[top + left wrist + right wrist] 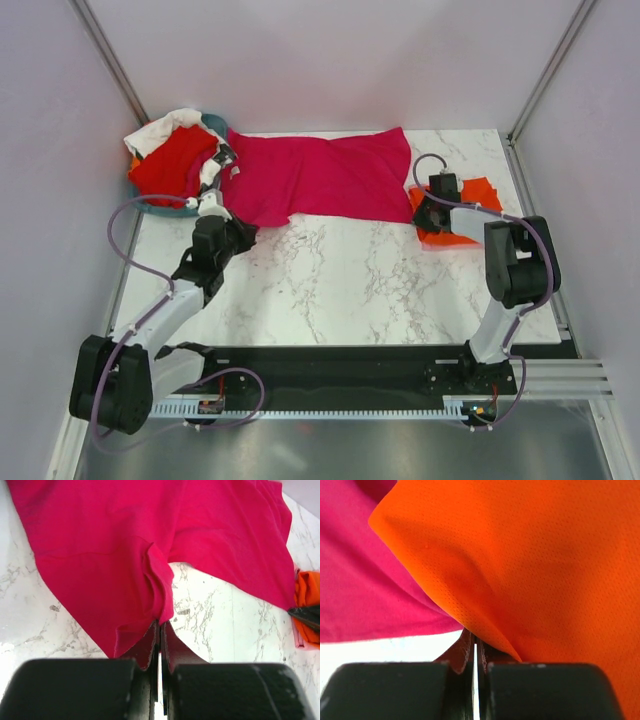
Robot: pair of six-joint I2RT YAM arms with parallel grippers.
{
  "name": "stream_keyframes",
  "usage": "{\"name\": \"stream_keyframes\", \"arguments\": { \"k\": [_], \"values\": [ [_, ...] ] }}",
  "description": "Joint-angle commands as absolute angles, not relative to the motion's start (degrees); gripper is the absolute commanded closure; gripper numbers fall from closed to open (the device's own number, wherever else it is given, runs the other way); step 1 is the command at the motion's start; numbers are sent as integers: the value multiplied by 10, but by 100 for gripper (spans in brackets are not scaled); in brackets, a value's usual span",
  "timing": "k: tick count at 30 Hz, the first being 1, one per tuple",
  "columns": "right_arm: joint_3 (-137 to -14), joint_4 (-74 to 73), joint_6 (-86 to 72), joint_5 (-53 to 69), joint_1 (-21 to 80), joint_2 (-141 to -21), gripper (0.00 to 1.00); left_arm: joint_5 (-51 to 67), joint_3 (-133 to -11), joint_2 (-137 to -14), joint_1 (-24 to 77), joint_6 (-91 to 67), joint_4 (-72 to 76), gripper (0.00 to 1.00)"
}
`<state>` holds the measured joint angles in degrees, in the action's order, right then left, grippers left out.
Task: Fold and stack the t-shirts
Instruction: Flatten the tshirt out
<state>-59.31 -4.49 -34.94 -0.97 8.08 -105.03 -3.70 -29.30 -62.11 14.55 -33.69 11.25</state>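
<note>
A magenta-pink t-shirt [320,175] lies spread flat along the back of the marble table [360,280]. My left gripper [243,232] is shut on its near left corner; the left wrist view shows the gripper [160,625] pinching the hem of the shirt [125,545]. A bright orange t-shirt [478,192] lies bunched at the right, beside the magenta one's right edge. My right gripper [428,215] is shut at the orange shirt's left edge. In the right wrist view the orange cloth [545,570] lies beyond the gripper [474,642], and magenta [365,595] lies to its left.
A teal basket [150,207] at the back left holds a red t-shirt [175,165] and a white one [165,125]. White walls with metal posts close the back and sides. A black rail [340,365] runs along the near edge.
</note>
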Motion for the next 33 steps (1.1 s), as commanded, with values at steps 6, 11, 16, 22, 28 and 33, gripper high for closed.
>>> {"name": "stream_keyframes", "arguments": {
  "k": [6, 11, 16, 22, 28, 33],
  "values": [
    [-600, -75, -325, -51, 55, -1042, 100, -54, -287, -580, 158, -340, 110, 98],
    [-599, -83, -316, -42, 91, -1023, 100, -107, -278, -517, 157, -355, 63, 98],
    [-556, -84, -323, -32, 127, -970, 100, -123, -259, -465, 157, -366, 37, 98],
    [-476, -88, -319, -24, 127, -875, 100, -159, -228, -392, 157, -372, -18, 98],
    [-411, -120, -315, -25, 114, -820, 100, -167, -184, -320, 157, -378, -54, 98],
    [-384, -150, -310, -45, 87, -786, 100, -197, -156, -273, 157, -392, -90, 98]
  ]
}}
